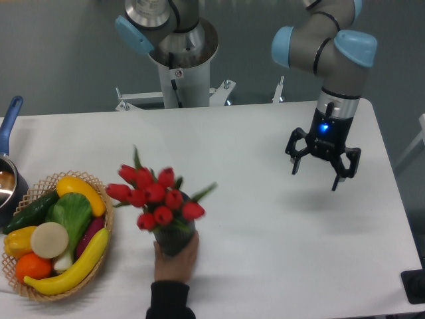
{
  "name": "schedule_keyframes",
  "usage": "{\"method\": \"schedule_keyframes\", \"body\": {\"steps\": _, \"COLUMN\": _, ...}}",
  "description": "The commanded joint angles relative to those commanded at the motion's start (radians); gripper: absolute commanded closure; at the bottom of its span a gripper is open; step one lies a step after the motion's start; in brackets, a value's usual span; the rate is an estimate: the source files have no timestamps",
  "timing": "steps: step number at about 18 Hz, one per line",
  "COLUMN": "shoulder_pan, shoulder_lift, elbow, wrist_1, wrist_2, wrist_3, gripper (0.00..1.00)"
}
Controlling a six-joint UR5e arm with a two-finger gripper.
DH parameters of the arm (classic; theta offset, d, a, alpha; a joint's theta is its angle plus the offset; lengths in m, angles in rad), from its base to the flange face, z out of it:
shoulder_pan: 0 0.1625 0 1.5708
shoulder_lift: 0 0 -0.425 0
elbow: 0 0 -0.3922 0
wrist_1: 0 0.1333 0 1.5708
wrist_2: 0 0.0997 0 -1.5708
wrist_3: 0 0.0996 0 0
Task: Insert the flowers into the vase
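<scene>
The flowers [157, 195], a bunch of red tulips with green leaves, stand upright in the vase [174, 240], a small dark grey vase at the table's front middle. The blooms hide the vase's mouth. A human hand [176, 260] in a dark sleeve grips the vase from the front. My gripper [321, 171] hangs above the right part of the table, far to the right of the flowers, with its fingers spread open and nothing between them.
A wicker basket [99, 262] with fruit and vegetables sits at the front left. A blue-handled pot [9, 179] stands at the left edge. The arm's base column [184, 73] is at the table's back edge.
</scene>
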Motion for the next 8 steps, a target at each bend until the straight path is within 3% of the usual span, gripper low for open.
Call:
{"method": "schedule_keyframes", "body": {"steps": 2, "shoulder_pan": -0.009, "shoulder_lift": -0.001, "elbow": 0.040, "wrist_1": -0.080, "wrist_2": 0.034, "wrist_3": 0.003, "gripper": 0.00}}
{"method": "schedule_keyframes", "body": {"steps": 8, "shoulder_pan": -0.026, "shoulder_lift": -0.011, "elbow": 0.059, "wrist_1": -0.084, "wrist_2": 0.155, "wrist_3": 0.028, "gripper": 0.00}}
